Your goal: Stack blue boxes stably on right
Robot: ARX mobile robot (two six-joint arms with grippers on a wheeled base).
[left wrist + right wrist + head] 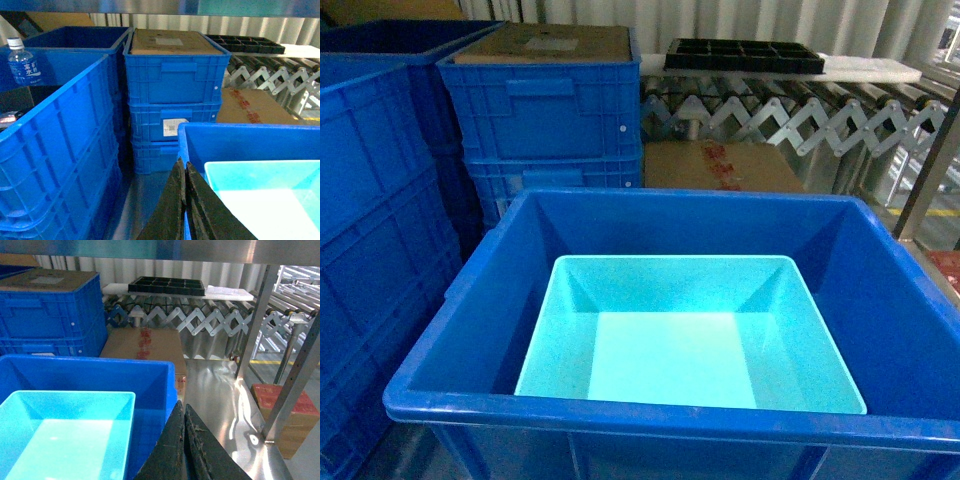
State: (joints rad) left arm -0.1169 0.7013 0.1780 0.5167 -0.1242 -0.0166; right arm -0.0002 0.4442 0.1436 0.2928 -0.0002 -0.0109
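One turquoise tub [690, 345] sits inside a royal-blue crate [910, 300]; stacked ribbed crates [545, 120] stand at ten o'clock. Left gripper [185, 200] and right gripper [184, 440] are both pinched narrow, holding nothing.

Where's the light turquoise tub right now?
In the head view the turquoise tub sits low and centre, inside the big royal-blue crate, its rim below the crate's rim; stacked blue crates stand behind on the left.

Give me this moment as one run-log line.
turquoise tub: inside big blue crate, upright, nothing in it | left gripper: shut, holding nothing | right gripper: shut, holding nothing | stacking: not begun
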